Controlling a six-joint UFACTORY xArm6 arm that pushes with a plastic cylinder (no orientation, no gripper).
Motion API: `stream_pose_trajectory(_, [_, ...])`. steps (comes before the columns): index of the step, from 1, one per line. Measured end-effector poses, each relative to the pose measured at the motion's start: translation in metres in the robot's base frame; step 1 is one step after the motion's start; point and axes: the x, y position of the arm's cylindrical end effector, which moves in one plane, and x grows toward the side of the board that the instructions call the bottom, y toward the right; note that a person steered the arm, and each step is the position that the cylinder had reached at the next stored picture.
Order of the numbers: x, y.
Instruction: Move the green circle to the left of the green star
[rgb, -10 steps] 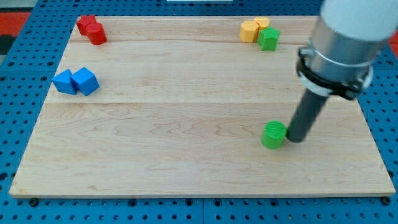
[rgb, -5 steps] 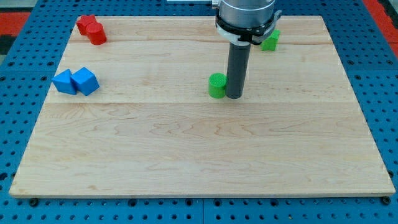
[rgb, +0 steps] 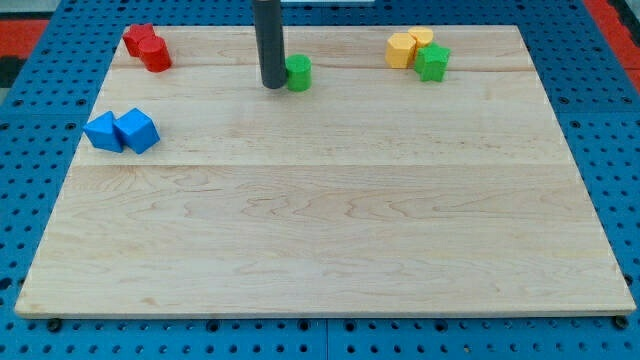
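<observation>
A straight dark rod descends from the view's top onto a pale wooden worktop (rgb: 320, 250), and my tip (rgb: 272, 86) rests on the wood at the immediate left of the small green circle block (rgb: 298, 72), touching or all but touching its side. The arm carries no claw, so there is nothing to be open or closed; the rod alone meets the block.

The green circle block sits in the upper part of the worktop, slightly left of the centre line. The green star block (rgb: 433, 62) lies well apart from the green circle block, toward the view's right and at nearly the same height. Two yellow blocks (rgb: 407, 46), their shapes hard to make out, press against the green star block on its upper left.

Far to the left of the green circle block, near the worktop's top left corner, two red blocks (rgb: 147, 47) sit pressed together. Below those, left of and lower than the green circle block, two blue blocks (rgb: 122, 131) lie side by side, touching.
</observation>
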Motion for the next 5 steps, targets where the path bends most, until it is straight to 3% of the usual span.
stream_pose_trajectory(1, [-0.015,0.030])
stream_pose_trajectory(2, [-0.002,0.073])
stream_pose_trajectory(3, [0.006,0.080])
stream_pose_trajectory(5, [-0.024,0.113])
